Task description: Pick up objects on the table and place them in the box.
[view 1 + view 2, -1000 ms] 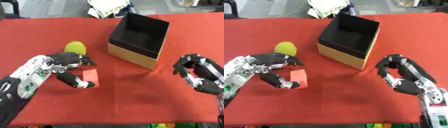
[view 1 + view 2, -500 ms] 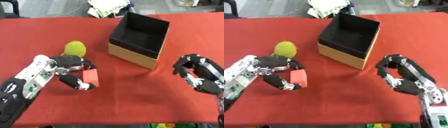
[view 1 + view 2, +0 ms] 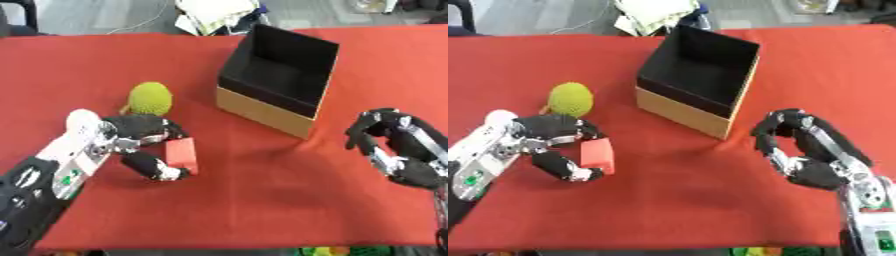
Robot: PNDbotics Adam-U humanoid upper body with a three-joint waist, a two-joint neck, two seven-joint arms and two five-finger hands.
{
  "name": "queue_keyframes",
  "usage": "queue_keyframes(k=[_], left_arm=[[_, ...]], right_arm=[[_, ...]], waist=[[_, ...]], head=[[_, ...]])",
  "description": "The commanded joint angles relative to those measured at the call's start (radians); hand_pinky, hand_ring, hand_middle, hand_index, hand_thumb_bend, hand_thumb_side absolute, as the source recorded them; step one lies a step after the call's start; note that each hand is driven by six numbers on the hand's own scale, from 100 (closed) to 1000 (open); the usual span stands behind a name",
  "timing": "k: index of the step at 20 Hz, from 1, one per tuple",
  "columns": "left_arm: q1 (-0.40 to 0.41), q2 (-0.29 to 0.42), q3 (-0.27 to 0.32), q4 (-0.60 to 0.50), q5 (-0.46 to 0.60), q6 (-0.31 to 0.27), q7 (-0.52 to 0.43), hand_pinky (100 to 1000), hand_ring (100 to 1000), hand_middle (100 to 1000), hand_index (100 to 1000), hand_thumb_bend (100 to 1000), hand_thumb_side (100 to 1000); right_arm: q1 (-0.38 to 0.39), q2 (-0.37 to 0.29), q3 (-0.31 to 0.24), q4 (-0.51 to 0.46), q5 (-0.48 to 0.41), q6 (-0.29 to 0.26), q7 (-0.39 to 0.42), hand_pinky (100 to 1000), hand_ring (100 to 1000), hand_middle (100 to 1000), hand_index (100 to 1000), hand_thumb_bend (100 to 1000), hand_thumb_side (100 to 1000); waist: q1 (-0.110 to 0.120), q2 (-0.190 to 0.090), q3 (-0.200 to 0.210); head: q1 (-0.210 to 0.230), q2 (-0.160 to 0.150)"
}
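Bright, even, overhead light across the red tablecloth (image 3: 262,200), with no glare and only soft, short shadows under the box (image 3: 278,85), the left hand (image 3: 144,142) and the right hand (image 3: 807,155). Black inside the box, interior detail lost in darkness. Soft overall, slightly smeared at hand edges and on the yellow-green ball (image 3: 150,98); clutter beyond the far edge blurred.

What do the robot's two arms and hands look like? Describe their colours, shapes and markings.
The left hand has black fingers with silvery joints on a white forearm shell that has a small green mark and a black section below it. The right hand is likewise black with silver joints; its wrist casing is white with green and red marks.
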Motion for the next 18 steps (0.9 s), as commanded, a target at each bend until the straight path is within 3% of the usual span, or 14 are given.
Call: queue_keyframes(k=[1,5,11,18], left_arm=[[-0.014,0.008,0.012,-0.006,-0.006,0.004,0.023,583,583,578,874,343,804],[-0.017,0.02,0.017,-0.031,0.007,0.01,0.041,566,524,504,838,269,696],[-0.05,0.088,0.025,-0.142,0.065,0.022,0.031,563,512,486,816,268,618],[-0.179,0.136,0.033,-0.264,0.177,0.073,-0.022,564,509,482,813,287,528]], right_arm=[[-0.009,-0.011,-0.001,-0.007,0.001,-0.001,0.002,522,497,464,630,100,470],[-0.009,-0.011,-0.001,-0.007,0.002,0.0,0.002,522,497,464,630,100,470],[-0.007,-0.013,-0.003,-0.006,0.004,0.001,0.002,522,498,464,630,100,470],[-0.003,-0.014,0.0,-0.004,0.005,0.001,0.005,522,497,464,630,100,470]], waist=[[0.0,-0.011,0.0],[0.002,-0.011,0.0],[0.007,-0.012,0.001],[0.011,-0.015,-0.002]], head=[[0.0,0.005],[-0.002,0.005],[-0.006,0.005],[-0.01,0.005]])
